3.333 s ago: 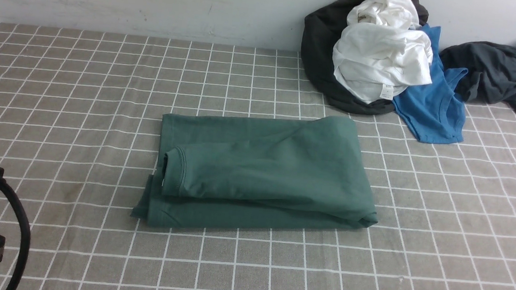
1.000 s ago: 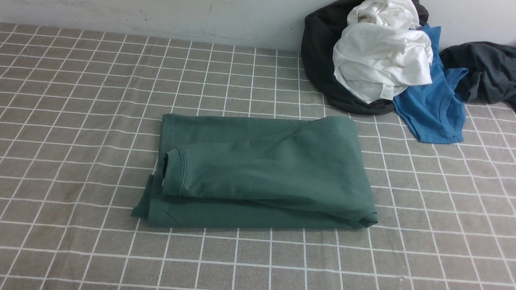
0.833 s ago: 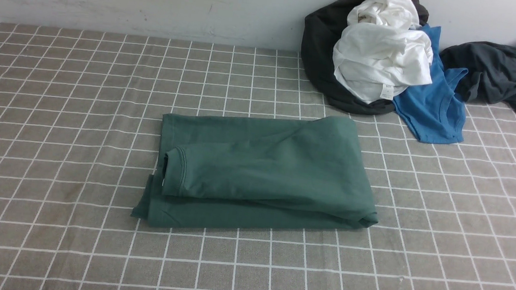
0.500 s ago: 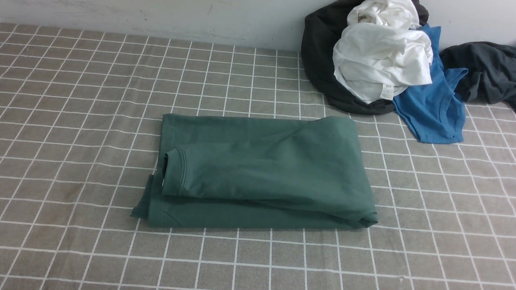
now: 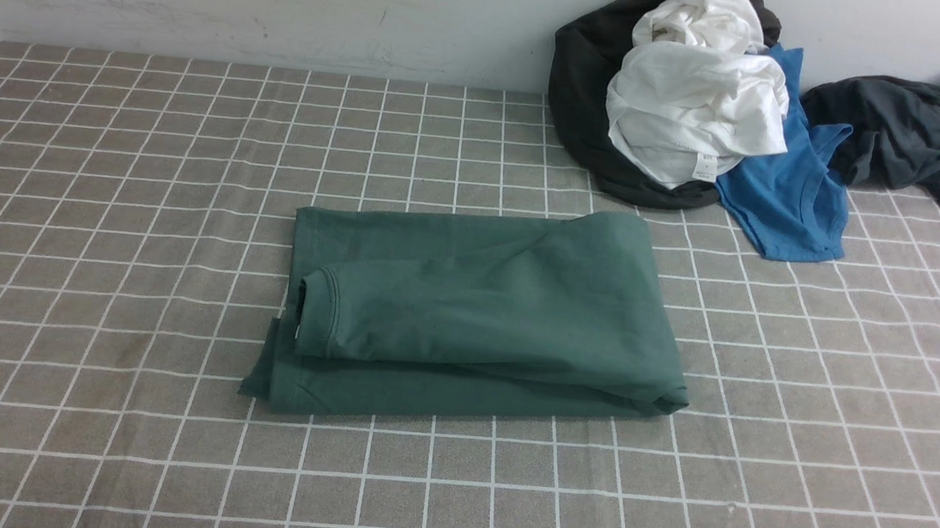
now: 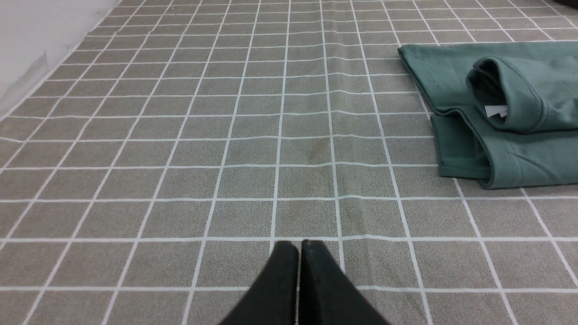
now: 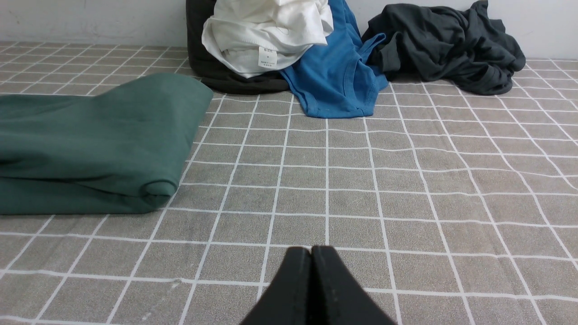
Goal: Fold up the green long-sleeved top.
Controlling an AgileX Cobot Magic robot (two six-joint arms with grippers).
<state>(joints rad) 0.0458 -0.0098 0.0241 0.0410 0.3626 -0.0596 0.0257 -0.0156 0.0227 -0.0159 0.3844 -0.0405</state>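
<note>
The green long-sleeved top [image 5: 474, 312] lies folded into a flat rectangular stack in the middle of the checked tablecloth, its ribbed neck and small white tag facing left. In the left wrist view the top [image 6: 505, 113] lies well away from my left gripper [image 6: 298, 246], which is shut with nothing in it, low over bare cloth. The right wrist view shows the top's rolled edge [image 7: 104, 144] off to one side of my right gripper [image 7: 311, 250], also shut and empty. Neither gripper appears in the front view.
A heap of clothes sits at the back right against the wall: a white garment [image 5: 692, 104] on a black one [image 5: 583, 76], a bright blue shirt [image 5: 787, 191] and a dark grey garment [image 5: 922, 135]. Checked cloth [image 5: 133, 266] covers the table.
The left arm has drawn back out of the front view at the lower left. The folded top and the clothes heap have not moved.
</note>
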